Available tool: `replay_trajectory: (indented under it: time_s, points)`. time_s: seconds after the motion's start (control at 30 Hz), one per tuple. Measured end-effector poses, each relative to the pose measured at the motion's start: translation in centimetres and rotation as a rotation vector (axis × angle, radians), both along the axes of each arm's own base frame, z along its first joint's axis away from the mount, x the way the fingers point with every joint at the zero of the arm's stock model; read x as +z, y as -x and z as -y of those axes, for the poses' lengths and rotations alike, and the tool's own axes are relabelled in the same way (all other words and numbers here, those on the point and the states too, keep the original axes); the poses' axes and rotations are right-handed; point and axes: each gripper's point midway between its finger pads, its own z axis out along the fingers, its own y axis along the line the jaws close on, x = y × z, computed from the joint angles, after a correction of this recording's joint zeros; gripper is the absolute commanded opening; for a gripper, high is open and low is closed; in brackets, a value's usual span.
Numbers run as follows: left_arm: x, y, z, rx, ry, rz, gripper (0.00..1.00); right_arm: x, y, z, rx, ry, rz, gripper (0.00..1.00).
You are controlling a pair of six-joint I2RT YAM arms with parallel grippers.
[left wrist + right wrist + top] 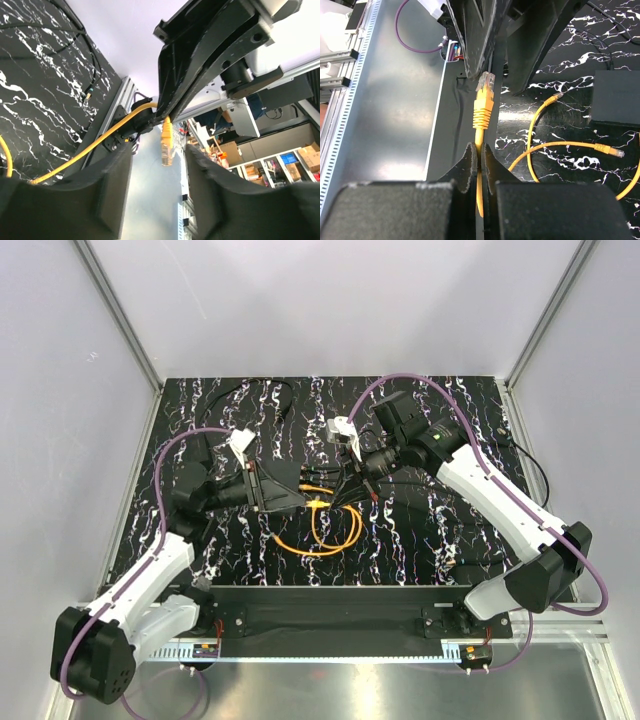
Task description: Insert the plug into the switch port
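My right gripper (481, 150) is shut on the orange cable just behind the plug (484, 95), which sticks out past its fingertips above the middle of the table. The plug points at the gap between the left gripper's black fingers (475, 35). In the left wrist view the plug (166, 145) hangs from the right gripper's fingers (200, 60), and my left gripper (160, 200) is wide open and empty. The switch box (615, 97) lies flat on the table, apart from both grippers; its port is not visible. The cable's coil (320, 535) lies between the arms.
The cable's other end (610, 149) lies loose on the marbled mat near the box. Thin black cables (265, 390) run along the back of the mat. A metal rail (330, 650) borders the near edge. Grey walls enclose the sides.
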Motion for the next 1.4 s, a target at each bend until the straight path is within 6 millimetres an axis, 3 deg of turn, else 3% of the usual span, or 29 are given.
replay_trajectory:
  time_s: [0.17, 0.37, 0.43, 0.47, 0.67, 0.8, 1.0, 1.4]
  points:
    - [-0.3, 0.4, 0.4, -0.022, -0.007, -0.014, 0.37, 0.0, -0.1, -0.1, -0.005, 0.0, 0.001, 0.0]
    - [-0.3, 0.3, 0.7, -0.03, 0.001, -0.041, 0.13, -0.2, -0.5, -0.1, -0.022, 0.011, 0.013, 0.01]
    - [-0.2, 0.2, 0.7, -0.03, 0.005, -0.044, 0.0, -0.3, -0.7, -0.1, -0.028, 0.016, 0.019, 0.09]
    - [-0.2, 0.2, 0.7, -0.029, 0.008, -0.052, 0.0, -0.3, -0.8, -0.1, -0.032, 0.019, 0.024, 0.29]
    - [-1.0, -0.2, 0.7, -0.004, 0.014, -0.122, 0.0, -1.8, -2.4, 0.2, -0.1, 0.068, 0.126, 0.43]
    - [-1.6, -0.5, 0.8, 0.014, 0.006, -0.178, 0.0, -2.3, -2.8, 0.9, -0.133, 0.094, 0.25, 0.4]
    - [-1.9, -0.9, 0.8, 0.026, 0.004, -0.221, 0.0, -1.4, -3.1, 0.4, -0.138, 0.092, 0.412, 0.4]
    - [-2.0, -1.2, 0.9, 0.036, 0.007, -0.255, 0.0, -2.3, -2.9, -0.4, -0.103, 0.123, 0.518, 0.21]
